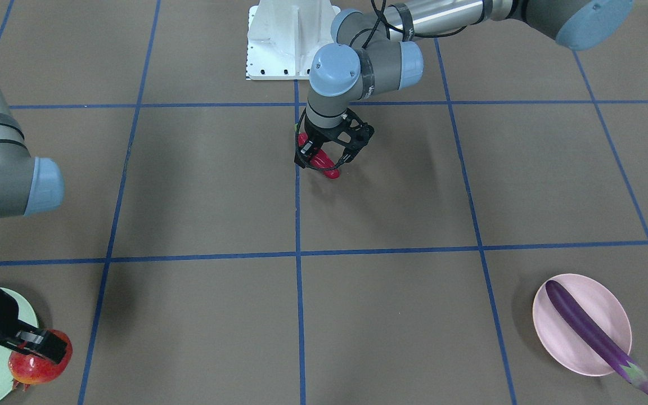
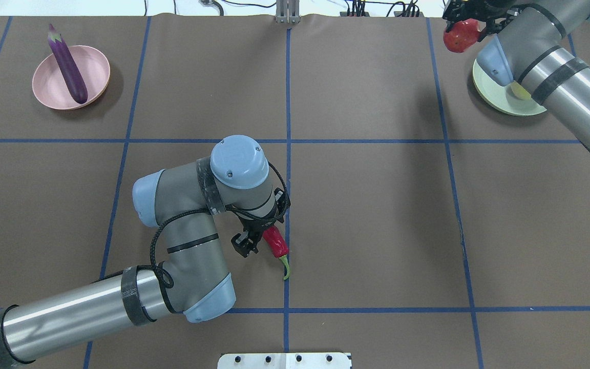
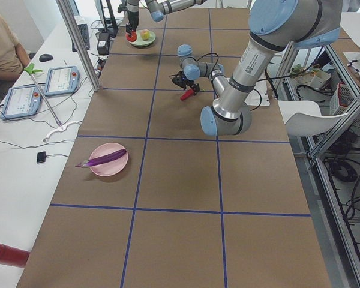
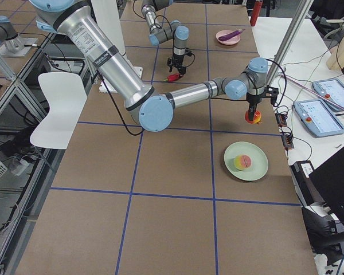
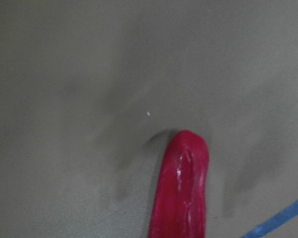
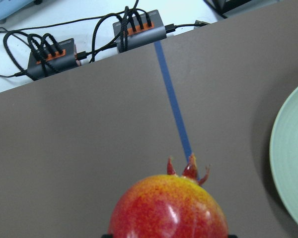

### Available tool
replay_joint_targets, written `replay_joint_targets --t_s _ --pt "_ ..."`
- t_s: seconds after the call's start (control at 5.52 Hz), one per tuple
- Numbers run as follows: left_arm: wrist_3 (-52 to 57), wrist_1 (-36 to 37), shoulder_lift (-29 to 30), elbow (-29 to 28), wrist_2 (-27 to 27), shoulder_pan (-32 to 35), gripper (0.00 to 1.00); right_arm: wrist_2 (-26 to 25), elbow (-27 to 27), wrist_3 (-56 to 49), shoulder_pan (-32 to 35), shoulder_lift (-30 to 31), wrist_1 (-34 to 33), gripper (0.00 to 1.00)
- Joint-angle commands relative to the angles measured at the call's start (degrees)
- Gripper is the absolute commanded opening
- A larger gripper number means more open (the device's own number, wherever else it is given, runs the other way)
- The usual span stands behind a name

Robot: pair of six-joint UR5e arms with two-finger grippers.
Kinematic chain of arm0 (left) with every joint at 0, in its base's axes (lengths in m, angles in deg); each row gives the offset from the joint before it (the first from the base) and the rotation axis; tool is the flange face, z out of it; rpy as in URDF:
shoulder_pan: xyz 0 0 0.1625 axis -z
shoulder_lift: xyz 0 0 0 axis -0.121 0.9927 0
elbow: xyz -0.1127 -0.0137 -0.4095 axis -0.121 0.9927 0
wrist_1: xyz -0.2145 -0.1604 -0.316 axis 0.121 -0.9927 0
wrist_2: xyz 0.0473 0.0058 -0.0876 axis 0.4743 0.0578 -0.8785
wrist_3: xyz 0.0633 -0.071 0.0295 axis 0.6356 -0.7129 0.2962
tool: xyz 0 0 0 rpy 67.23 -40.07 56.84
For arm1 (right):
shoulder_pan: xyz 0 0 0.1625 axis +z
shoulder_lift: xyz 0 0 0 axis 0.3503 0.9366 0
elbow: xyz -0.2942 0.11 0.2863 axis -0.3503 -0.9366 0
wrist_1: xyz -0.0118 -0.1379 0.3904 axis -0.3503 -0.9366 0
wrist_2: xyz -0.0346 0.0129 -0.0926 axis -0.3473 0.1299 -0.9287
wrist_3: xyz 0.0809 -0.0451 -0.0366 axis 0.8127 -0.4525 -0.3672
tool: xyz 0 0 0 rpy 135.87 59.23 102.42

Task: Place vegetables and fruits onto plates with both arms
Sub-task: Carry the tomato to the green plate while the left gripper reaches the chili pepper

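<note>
You've got the left pincer (image 1: 324, 160) closing on the chili (image 2: 275, 243), seemingly just off the surface (image 1: 200, 185). Farther out: eggplant (image 1: 588, 329) on pink plate (image 1: 560, 337), peach (image 4: 241, 162) on green plate (image 4: 258, 169), right pincer (image 1: 39, 351) gripping pomegranate (image 6: 168, 208) beside that plate's rim.

Glossy eggplant (image 1: 583, 326); matte pink plate (image 1: 556, 338); glossy pomegranate (image 6: 169, 210).

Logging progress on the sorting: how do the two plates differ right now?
The pink plate holds the eggplant, its cap overhanging the rim; the green plate holds the peach. No gripper is near the pink plate; the right gripper holds the pomegranate beside the green plate. Both are round, alike in size.
</note>
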State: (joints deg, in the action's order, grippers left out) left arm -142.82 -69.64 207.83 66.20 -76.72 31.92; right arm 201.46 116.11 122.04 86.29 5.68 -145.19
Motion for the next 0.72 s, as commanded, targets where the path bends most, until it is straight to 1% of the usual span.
replay_joint_targets --t_s 0.0,0.18,0.36,0.54 --pt "-0.2 -0.06 0.18 -0.37 0.08 -0.98 0.79 -4.13 -3.84 -0.7 1.18 0.22 0.57 0.0" --pt "-0.2 -0.15 0.18 -0.37 -0.01 -0.98 0.16 -4.49 -6.21 -1.05 1.63 0.22 0.66 0.0" --pt "0.24 -0.33 0.35 -0.37 -0.01 -0.98 0.0 -5.37 -7.62 -1.05 1.63 0.22 0.66 0.0" --pt "0.59 -0.15 1.05 -0.11 -0.01 -0.63 0.0 -5.29 -7.64 -1.05 1.37 1.18 0.66 0.0"
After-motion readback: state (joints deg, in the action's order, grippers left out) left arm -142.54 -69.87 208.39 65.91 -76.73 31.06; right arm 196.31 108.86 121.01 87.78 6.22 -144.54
